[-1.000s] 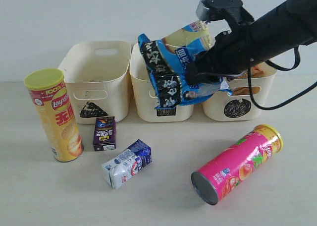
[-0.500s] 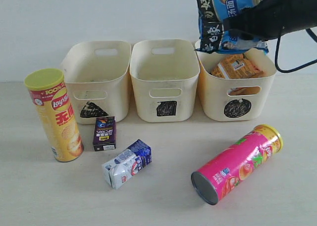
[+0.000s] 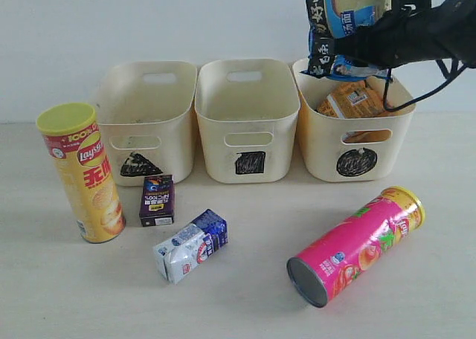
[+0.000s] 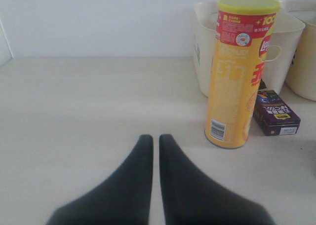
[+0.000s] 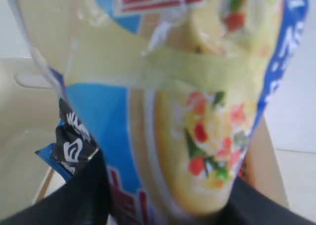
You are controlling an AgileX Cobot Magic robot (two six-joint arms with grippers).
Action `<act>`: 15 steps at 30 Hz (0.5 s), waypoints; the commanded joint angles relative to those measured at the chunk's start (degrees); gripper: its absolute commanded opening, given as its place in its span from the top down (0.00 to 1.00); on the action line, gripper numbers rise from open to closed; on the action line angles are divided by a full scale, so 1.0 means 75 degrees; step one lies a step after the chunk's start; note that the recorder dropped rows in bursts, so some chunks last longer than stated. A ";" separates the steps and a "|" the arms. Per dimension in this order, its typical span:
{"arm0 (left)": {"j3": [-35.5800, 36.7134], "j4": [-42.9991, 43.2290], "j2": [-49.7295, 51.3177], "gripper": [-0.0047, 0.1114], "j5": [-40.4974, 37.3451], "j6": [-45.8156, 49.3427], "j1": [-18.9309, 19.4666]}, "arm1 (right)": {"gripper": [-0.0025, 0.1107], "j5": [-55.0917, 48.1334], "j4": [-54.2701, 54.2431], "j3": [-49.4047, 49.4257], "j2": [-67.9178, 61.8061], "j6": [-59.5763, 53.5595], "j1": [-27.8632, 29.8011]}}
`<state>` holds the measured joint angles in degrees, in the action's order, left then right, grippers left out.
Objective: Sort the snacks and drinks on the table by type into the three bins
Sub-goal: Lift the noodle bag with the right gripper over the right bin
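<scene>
1. The left gripper [image 4: 154, 138] hangs low over the table [image 3: 245, 302] towards its left edge. Its two dark fingers are pressed almost together with only a thin slit between them, and they grip nothing.
2. The yellow Lay's tube [image 3: 82, 172] stands upright near the left edge, apart from that gripper.
3. The triangle bin [image 3: 145, 123] sits at the back edge, leftmost of the three bins. No contents can be seen in it from this angle.
4. The dark purple carton [image 3: 157, 201] lies flat just in front of the triangle bin, beside the yellow tube.
5. The white and blue carton [image 3: 190, 245] lies tipped on its side, nearer the front edge, close to the purple one.
6. The square bin [image 3: 245, 123] is at the middle of the back edge, touching its neighbours.
7. The pink tube [image 3: 357, 244] lies on its side towards the front right corner, its dark end facing the front edge.
8. The circle bin [image 3: 357, 142] is at the back edge on the right, with the orange-white bag [image 3: 353, 101] inside it.
9. The right gripper [image 3: 355, 49] is clamped on the blue-black-white bag [image 3: 335, 19], held in the air above the circle bin, clear of its rim.
</scene>
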<state>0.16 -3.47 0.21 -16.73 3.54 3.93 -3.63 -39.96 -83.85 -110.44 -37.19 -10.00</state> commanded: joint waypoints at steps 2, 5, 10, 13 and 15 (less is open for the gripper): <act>-0.0021 -0.0018 -0.0029 0.92 0.0055 -0.0064 0.0023 | 0.97 0.0599 -0.0028 -0.0372 -0.0521 0.0342 0.0047; -0.0021 -0.0018 -0.0029 0.92 0.0055 -0.0064 0.0023 | 0.97 0.0886 -0.0028 -0.0384 -0.0732 0.0514 0.0047; -0.0021 -0.0018 -0.0029 0.92 0.0055 -0.0064 0.0023 | 0.97 0.1055 -0.0082 -0.0388 -0.0908 0.0520 0.0047; -0.0021 -0.0018 -0.0029 0.92 0.0055 -0.0064 0.0023 | 0.96 0.1055 -0.0082 -0.0388 -0.0917 0.0596 0.0033; -0.0021 -0.0018 -0.0029 0.92 0.0055 -0.0064 0.0023 | 0.89 0.1055 -0.0082 -0.0388 -0.0917 0.0714 0.0033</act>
<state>0.16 -3.47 0.21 -16.73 3.54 3.93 2.55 -40.56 -86.13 -117.73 -32.89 -10.00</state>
